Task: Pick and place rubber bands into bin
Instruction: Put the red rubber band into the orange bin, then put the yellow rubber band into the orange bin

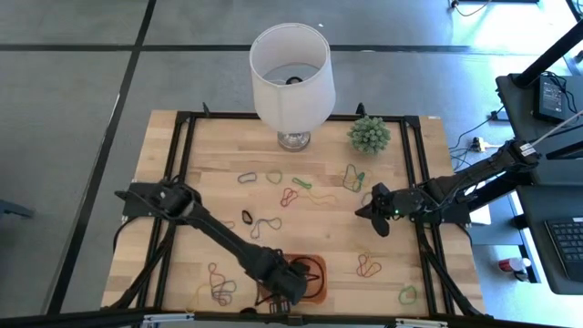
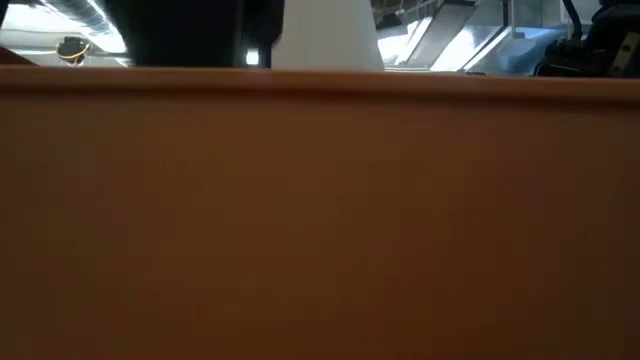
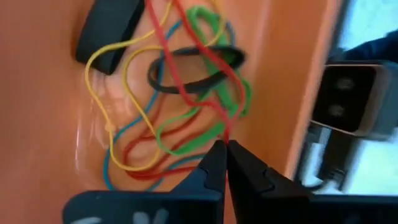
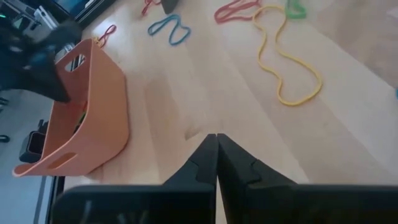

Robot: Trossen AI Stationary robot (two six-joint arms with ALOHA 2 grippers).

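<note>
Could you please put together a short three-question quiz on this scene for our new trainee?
1. True or false: the left gripper is over the orange bin, its fingers shut on a red rubber band.
2. Where is the right gripper?
A. Inside the bin
B. Over bare table, fingers shut, holding nothing
C. Gripping the white lampshade
3. Fill in: in the right wrist view, the loose band nearest the fingertips is the ______ rubber band.

Key:
1. True.
2. B.
3. Yellow.
</note>
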